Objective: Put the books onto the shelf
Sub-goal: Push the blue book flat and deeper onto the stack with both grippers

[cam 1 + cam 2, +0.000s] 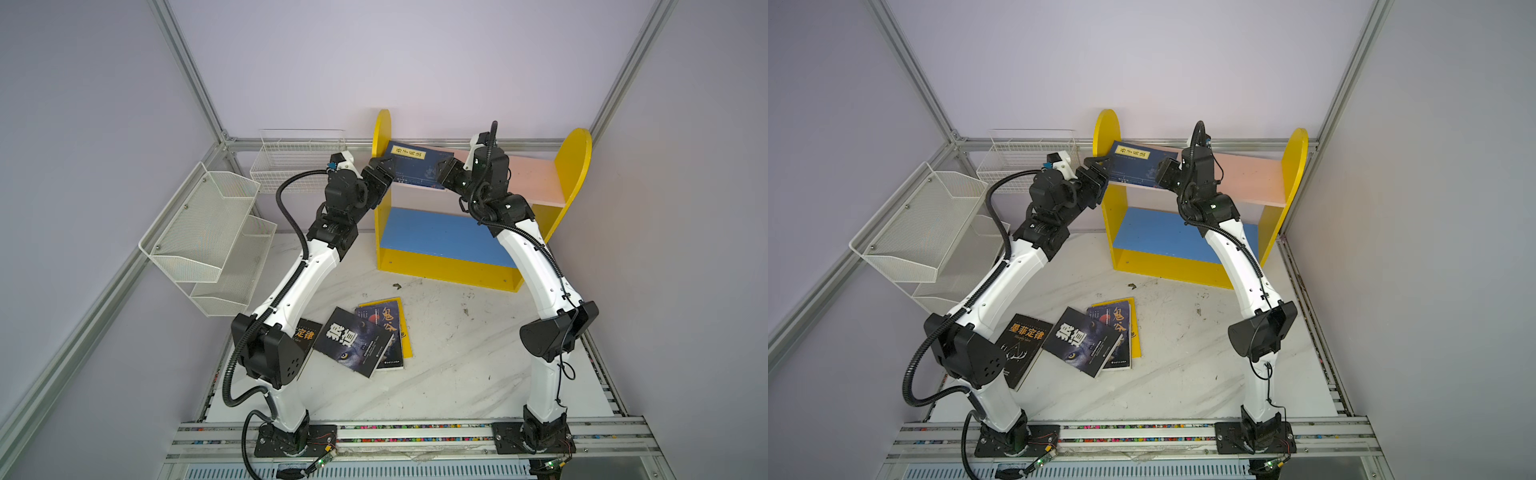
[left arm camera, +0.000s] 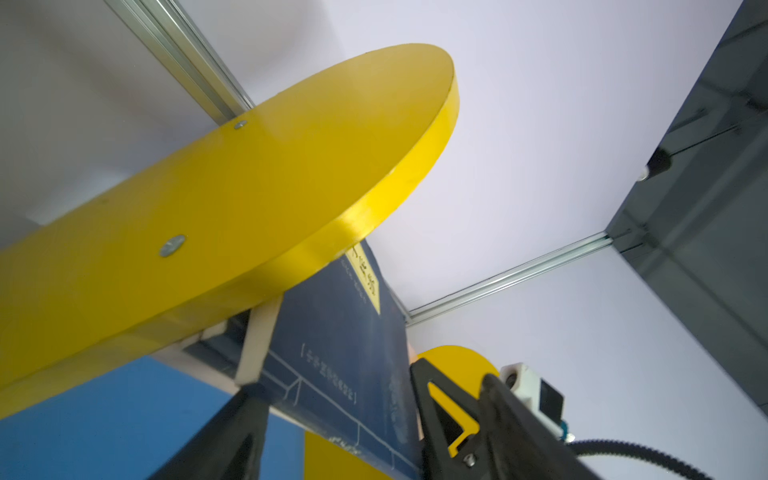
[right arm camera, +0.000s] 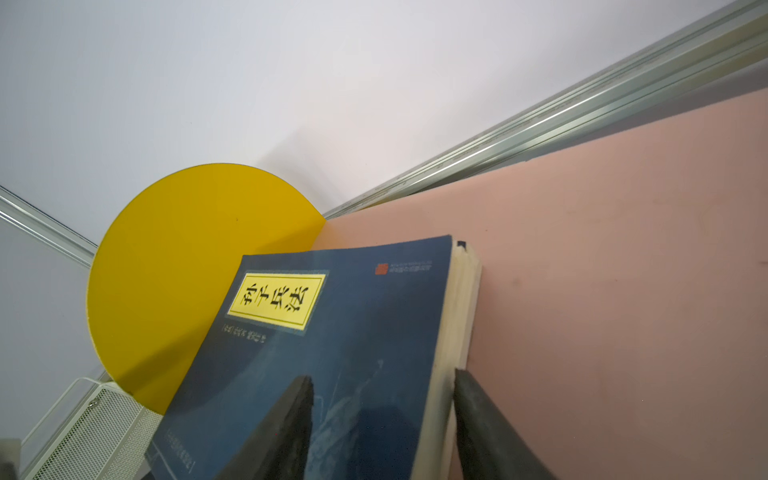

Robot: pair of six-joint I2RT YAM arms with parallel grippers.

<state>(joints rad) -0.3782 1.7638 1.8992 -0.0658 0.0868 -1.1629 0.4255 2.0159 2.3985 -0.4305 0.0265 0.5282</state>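
Observation:
A navy blue book [image 1: 415, 168] [image 3: 332, 353] with a yellow title label leans on the pink upper board [image 1: 534, 178] of the shelf, its top against the left yellow side panel [image 1: 381, 124]. My left gripper [image 1: 384, 166] [image 2: 340, 415] stands open at the book's left end, a finger on each side of it. At the book's right edge, my right gripper [image 1: 442, 172] [image 3: 382, 376] is shut on it, one finger on the cover and the other at the page edge. More books lie on the table: a black wolf-eye one [image 1: 353, 340], a dark one on a yellow cover [image 1: 392, 328] and a black one [image 1: 1025, 345].
A white mesh tiered rack [image 1: 208, 237] stands at the left, with a white wire basket [image 1: 299, 158] behind it. The blue lower board [image 1: 436, 237] is bare. My left arm's elbow [image 1: 266, 353] hangs over the black book's corner. Metal frame rails run along the back.

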